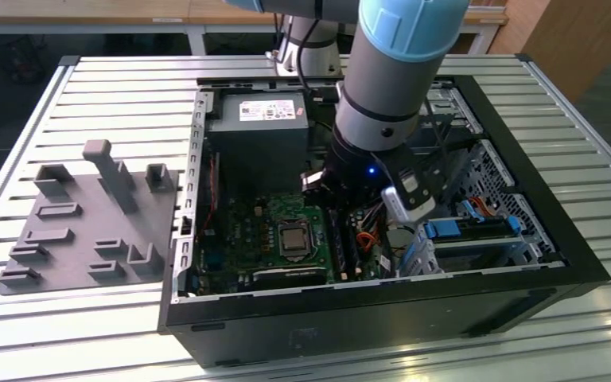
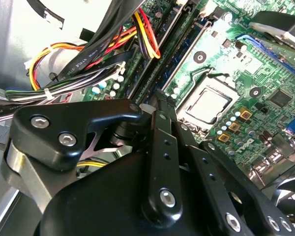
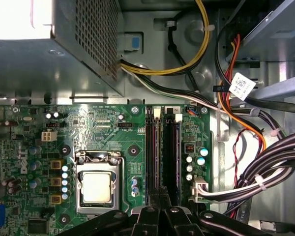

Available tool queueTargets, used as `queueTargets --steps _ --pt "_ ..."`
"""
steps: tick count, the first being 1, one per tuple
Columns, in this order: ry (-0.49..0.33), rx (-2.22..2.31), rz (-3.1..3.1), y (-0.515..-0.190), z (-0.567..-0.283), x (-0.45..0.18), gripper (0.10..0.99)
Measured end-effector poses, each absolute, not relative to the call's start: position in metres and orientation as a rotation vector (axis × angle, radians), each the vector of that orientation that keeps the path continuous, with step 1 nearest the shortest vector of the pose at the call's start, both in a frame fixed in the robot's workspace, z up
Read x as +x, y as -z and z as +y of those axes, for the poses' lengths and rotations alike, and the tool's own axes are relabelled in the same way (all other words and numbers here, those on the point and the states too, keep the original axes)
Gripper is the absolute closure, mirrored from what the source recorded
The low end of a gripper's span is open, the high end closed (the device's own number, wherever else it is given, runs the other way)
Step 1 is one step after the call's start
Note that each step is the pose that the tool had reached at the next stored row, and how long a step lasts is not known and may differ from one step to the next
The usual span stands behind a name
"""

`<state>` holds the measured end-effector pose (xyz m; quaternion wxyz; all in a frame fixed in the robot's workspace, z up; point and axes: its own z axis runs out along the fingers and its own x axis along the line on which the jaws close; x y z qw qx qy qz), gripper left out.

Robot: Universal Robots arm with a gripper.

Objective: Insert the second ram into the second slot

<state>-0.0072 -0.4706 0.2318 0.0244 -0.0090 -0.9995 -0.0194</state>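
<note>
Open computer case (image 1: pixel 560 263) on slatted table (image 1: pixel 125 87): your gripper (image 3: pixel 160 209) sits over memory slots (image 3: pixel 171 157); fingers shut, empty. Seating step; press squarely.

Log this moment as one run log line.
gripper: over memory slots, fingers shut, empty | second ram: seated in slot | motherboard: CPU socket exposed | case: open

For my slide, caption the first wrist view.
Gripper poised over the motherboard's memory slots, beside the processor socket.
</note>
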Motion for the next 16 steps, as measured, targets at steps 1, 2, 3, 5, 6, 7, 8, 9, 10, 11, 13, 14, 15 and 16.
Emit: queueTargets --steps 1,2,3,5,6,7,8,9,10,11,13,14,15,16 --pt "0.06 -0.028 -3.092 -0.231 -0.471 -0.007 0.984" --pt "0.06 -0.028 -3.092 -0.23 -0.471 -0.007 0.984" --pt "0.06 -0.028 -3.092 -0.229 -0.471 -0.007 0.984" --pt "0.06 -0.028 -3.092 -0.228 -0.471 -0.007 0.984" --pt "0.06 -0.028 -3.092 -0.228 -0.471 -0.007 0.984" --pt "0.06 -0.028 -3.092 -0.227 -0.471 -0.007 0.984" --pt "0.06 -0.028 -3.092 -0.226 -0.471 -0.007 0.984" --pt "0.06 -0.028 -3.092 -0.226 -0.471 -0.007 0.984" --pt "0.06 -0.028 -3.092 -0.225 -0.471 -0.007 0.984" --pt "0.06 -0.028 -3.092 -0.225 -0.471 -0.007 0.984" --pt "0.06 -0.028 -3.092 -0.223 -0.471 -0.007 0.984" --pt "0.06 -0.028 -3.092 -0.222 -0.471 -0.007 0.984" --pt "0.06 -0.028 -3.092 -0.221 -0.471 -0.007 0.984" --pt "0.059 -0.028 -3.092 -0.22 -0.471 -0.007 0.984"
